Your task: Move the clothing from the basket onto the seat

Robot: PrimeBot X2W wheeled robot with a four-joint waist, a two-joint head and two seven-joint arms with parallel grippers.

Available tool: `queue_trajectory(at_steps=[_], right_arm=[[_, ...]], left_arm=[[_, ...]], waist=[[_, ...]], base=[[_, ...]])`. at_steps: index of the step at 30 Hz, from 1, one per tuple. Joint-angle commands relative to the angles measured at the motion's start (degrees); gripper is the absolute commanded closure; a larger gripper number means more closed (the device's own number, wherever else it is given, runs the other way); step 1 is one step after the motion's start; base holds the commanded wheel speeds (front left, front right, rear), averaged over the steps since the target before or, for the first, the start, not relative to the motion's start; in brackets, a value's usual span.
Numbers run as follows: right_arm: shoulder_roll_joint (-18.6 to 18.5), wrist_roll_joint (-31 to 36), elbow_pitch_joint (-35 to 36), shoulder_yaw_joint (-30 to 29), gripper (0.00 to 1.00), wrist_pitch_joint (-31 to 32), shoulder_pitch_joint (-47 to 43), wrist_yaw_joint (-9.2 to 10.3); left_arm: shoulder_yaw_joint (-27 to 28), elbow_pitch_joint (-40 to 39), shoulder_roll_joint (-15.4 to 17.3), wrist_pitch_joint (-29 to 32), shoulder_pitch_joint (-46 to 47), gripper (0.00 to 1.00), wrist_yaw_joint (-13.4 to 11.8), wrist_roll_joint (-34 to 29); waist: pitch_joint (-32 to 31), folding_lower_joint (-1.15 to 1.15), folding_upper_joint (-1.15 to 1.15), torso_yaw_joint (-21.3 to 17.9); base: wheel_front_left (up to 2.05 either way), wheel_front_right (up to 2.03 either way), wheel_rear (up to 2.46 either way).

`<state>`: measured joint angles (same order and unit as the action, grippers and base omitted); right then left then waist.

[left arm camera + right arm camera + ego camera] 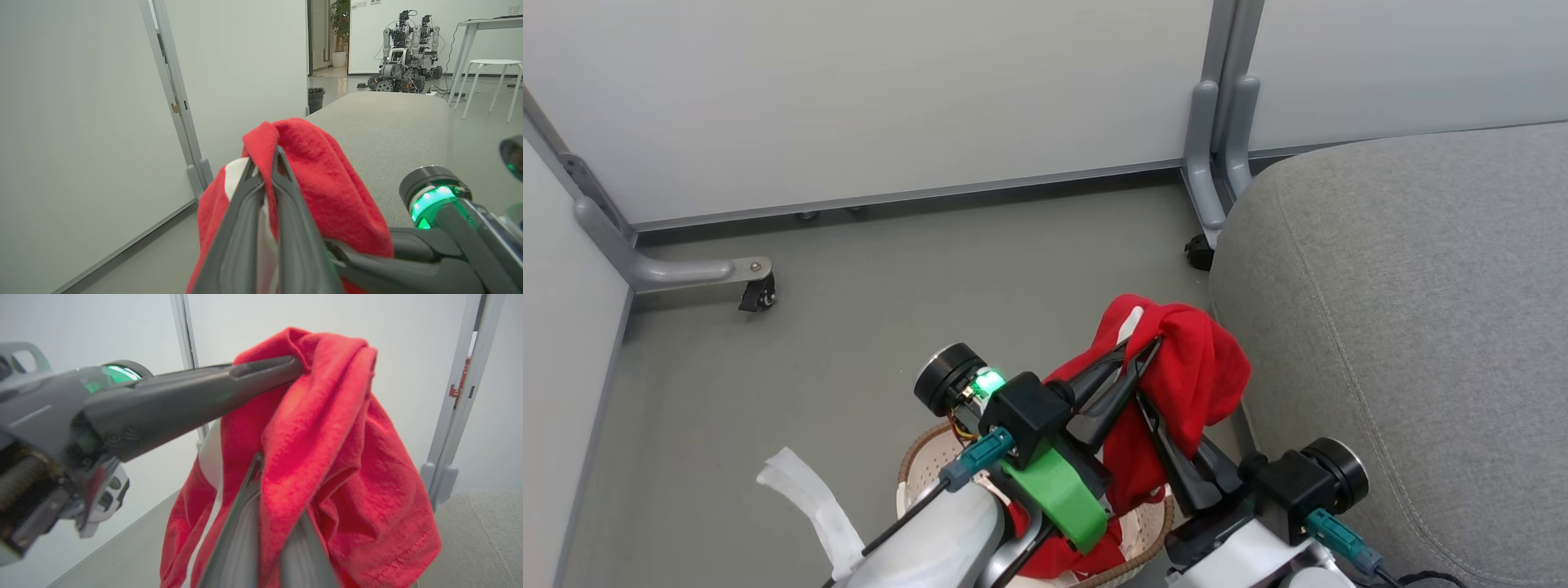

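Head view, with both wrist views. The left gripper (1147, 349), fingers pressed together, pinches the upper fold of the clothing (1201, 367), a red garment with a white stripe, held clear of the basket (915, 457). The right gripper (1156, 425) rises from the near right, its fingers also closed on the same fabric just below the left gripper's hold; the two pairs of fingers cross close together. The garment hangs between them beside the left edge of the grey seat (1405, 286), not resting on it. Red fabric trails down into the basket at the near edge; whether it is a second piece cannot be told. White partition panels (890, 98) stand on the far side of the grey floor (849, 294)
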<state>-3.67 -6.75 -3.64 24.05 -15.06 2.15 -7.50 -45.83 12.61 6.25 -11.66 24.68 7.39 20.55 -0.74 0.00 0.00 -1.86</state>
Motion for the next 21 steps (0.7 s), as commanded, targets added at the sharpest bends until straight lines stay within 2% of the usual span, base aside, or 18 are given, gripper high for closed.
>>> queue_trajectory(at_steps=[1,9,10,11,21], right_arm=[[-0.1,0.4,0.0,-0.2,1.0,-0.2,-0.2,0.02],[0.0,0.4,0.3,-0.5,1.0,-0.2,-0.4,0.02],[0.0,0.5,0.4,-0.7,1.0,-0.2,-0.4,0.02],[0.0,0.5,0.4,-0.8,1.0,-0.2,-0.4,0.02],[0.2,0.8,0.9,-1.6,1.0,-0.2,-0.6,0.02]], left_arm=[[0.1,0.1,0.4,0.0,1.0,1.0,-0.2,0.1],[-0.4,0.1,0.8,0.2,1.2,1.0,-0.4,0.1],[-0.3,0.2,0.8,0.3,1.1,0.63,-0.4,0.4],[-0.1,0.2,0.8,0.2,1.1,0.0,-0.7,0.5],[-0.2,-0.2,1.1,0.4,0.9,0.0,-1.5,0.9]], waist=[[-0.1,0.0,0.0,0.0],[-0.1,0.0,0.0,-0.1],[-0.1,0.0,0.0,-0.1],[-0.1,0.0,0.0,-0.1],[0.0,0.0,0.0,-0.4]], base=[[0.0,0.0,0.0],[0.0,0.0,0.0],[0.0,0.0,0.0],[0.0,0.0,0.0],[0.0,0.0,0.0]])
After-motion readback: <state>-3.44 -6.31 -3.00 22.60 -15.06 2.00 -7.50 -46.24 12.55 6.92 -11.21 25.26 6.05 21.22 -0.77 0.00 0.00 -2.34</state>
